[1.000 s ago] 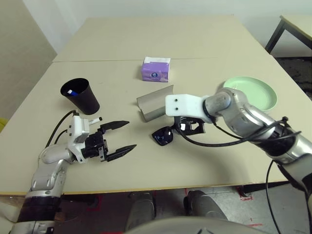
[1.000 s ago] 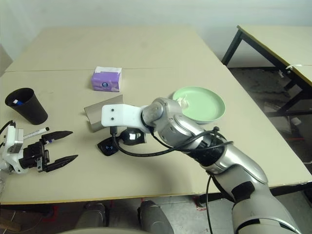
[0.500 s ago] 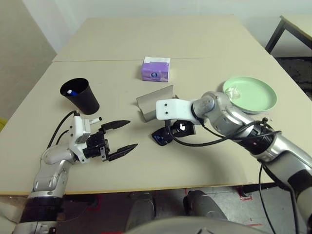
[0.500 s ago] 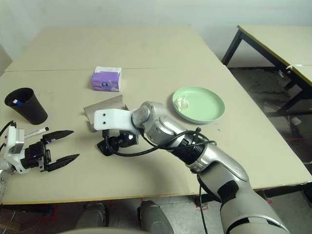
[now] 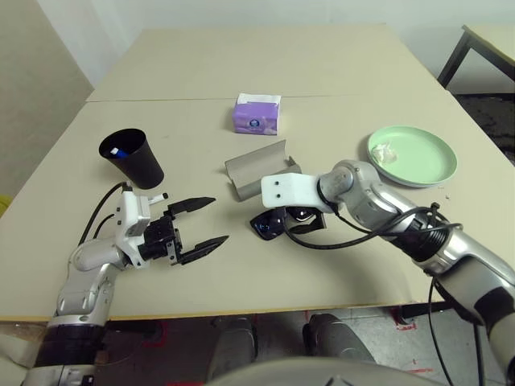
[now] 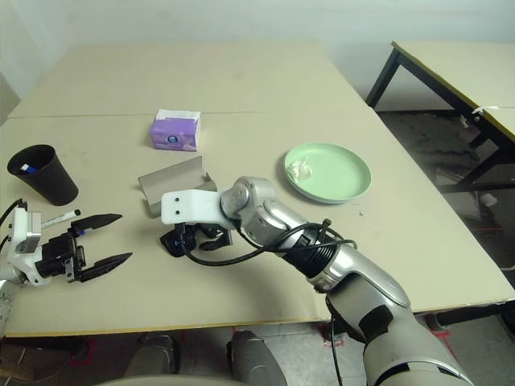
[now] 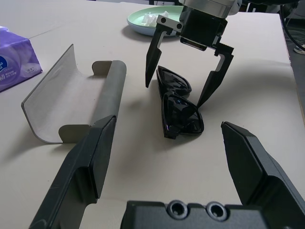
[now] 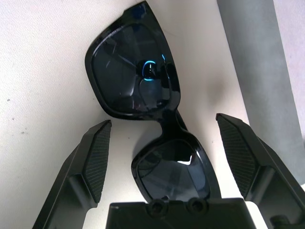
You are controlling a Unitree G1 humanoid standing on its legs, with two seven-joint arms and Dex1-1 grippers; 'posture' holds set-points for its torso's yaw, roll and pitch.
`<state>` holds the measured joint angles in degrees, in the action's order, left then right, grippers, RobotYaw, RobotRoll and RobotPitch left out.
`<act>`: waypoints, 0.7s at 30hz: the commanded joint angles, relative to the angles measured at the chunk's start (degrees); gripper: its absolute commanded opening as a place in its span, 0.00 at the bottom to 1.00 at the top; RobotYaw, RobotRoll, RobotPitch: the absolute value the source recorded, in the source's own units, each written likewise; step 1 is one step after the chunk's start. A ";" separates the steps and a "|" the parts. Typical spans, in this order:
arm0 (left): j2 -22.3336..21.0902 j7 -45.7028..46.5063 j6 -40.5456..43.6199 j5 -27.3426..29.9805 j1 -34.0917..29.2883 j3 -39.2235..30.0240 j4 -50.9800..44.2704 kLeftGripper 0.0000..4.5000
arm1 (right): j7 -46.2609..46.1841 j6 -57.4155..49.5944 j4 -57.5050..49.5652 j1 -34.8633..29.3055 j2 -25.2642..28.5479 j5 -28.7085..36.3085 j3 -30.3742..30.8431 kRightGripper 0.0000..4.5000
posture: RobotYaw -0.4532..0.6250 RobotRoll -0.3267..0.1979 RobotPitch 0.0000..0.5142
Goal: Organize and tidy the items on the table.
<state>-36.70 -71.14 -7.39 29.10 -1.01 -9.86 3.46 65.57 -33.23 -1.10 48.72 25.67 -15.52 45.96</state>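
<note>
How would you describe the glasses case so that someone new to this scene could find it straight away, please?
On the beige table, look just in front of the purple tissue box. The glasses case lies open there, beside the black sunglasses. It is the only grey, curved, trough-like shell among them.

- Pale white wall (image 5: 241,12) behind the far edge.
- Second table (image 6: 451,72) with dark legs stands off the right edge.
- Dark floor (image 6: 434,153) lies beneath it.
</note>
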 commanded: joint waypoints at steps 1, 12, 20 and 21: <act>0.29 0.03 -0.25 -0.63 -0.90 0.57 -0.45 1.00 | 0.58 0.75 0.42 0.01 -0.53 -0.39 -0.65 1.00 | 0.37 0.62 0.18; 1.26 0.08 -0.90 -0.61 -1.75 0.57 -0.57 1.00 | 3.10 -0.16 -2.22 -0.61 -0.43 0.20 -1.25 0.22 | 0.37 0.62 0.18; 1.47 0.35 -0.67 -0.53 -2.08 0.48 -1.08 1.00 | 5.16 -1.11 -3.57 -0.76 -0.21 0.19 -1.49 0.05 | 0.37 0.62 0.18; 1.45 0.36 -0.64 -0.53 -2.04 0.49 -1.08 1.00 | 5.47 -1.09 -3.60 -0.77 -0.03 0.13 -1.38 0.05 | 0.37 0.62 0.18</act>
<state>-35.14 -70.76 -7.90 29.10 -2.64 -9.86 2.92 70.00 -34.11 -4.19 48.71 25.56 -15.63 43.83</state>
